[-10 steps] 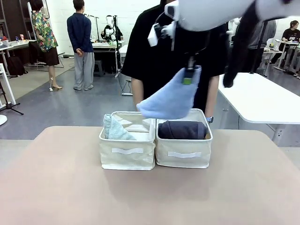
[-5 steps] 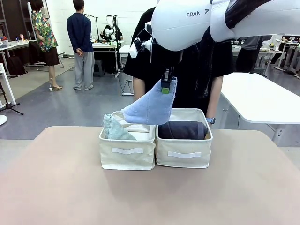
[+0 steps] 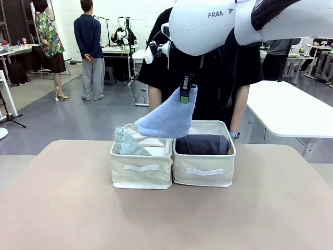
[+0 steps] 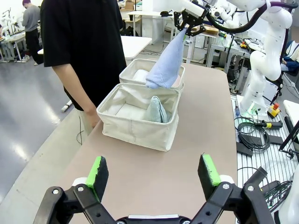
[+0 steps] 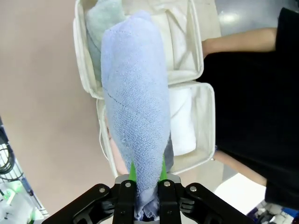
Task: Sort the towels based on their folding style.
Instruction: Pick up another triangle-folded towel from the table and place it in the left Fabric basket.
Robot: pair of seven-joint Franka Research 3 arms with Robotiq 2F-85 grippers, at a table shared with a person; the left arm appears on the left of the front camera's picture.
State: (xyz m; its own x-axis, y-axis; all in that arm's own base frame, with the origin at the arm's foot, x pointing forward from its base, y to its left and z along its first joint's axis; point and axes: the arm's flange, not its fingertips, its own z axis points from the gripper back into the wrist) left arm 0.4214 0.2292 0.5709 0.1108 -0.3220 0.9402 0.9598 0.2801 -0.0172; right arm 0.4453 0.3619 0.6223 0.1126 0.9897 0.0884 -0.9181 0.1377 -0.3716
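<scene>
Front view: your right pincer hangs above the two cream bins, clamped on the narrow tip of the periwinkle cone towel. The cone slants down and leftward from the pincer, its wide end over the left bin. In that bin below sits the mint-blue cone towel; the right bin, directly beneath the pincer, holds the dark grey rolled towel. A person stands just behind.

Left wrist view: your left pincer is spread wide apart, gripping nothing, hovering over bare table. Ahead of it stand both bins, the mint-blue cone in the nearer one, the periwinkle cone dangling beyond.

Right wrist view: the pincer fingers are together on the periwinkle cone, which stretches away over both bins. A white rolled towel lies beside it.
</scene>
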